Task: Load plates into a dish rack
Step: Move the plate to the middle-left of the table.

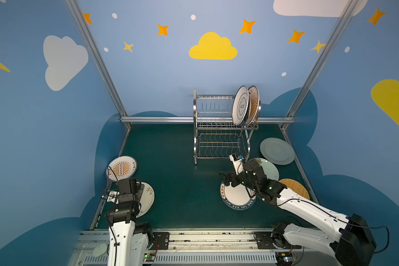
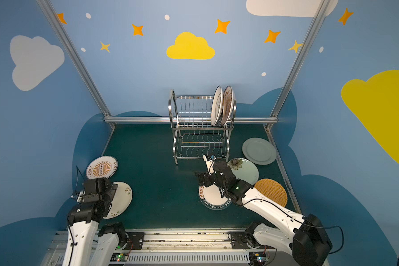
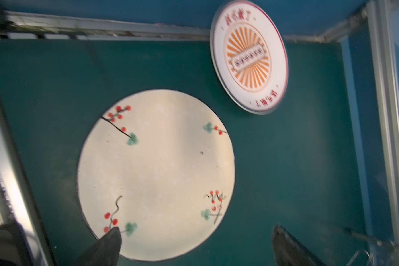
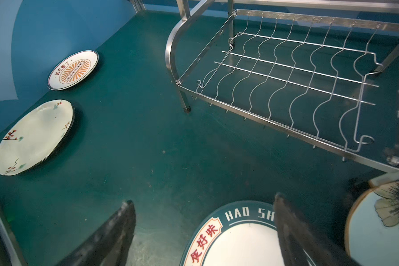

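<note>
In both top views the right arm (image 1: pixel 297 205) covers much of the green-rimmed plate (image 1: pixel 236 198) and an edge of the flower plate (image 1: pixel 271 172), while the left arm (image 1: pixel 122 230) hides part of the berry-sprig plate (image 1: pixel 148 195). The rear racked plate (image 1: pixel 254 102) sits partly behind its neighbour. The left wrist view is smeared. The right wrist view cuts the dish rack (image 4: pixel 286 76) below its upper tier.

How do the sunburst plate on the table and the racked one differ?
The table sunburst plate lies face up; the racked sunburst plate stands on edge in the dish rack's top tier. The table one shows fully; the racked one sits partly behind another plate. Both have orange rays.
</note>
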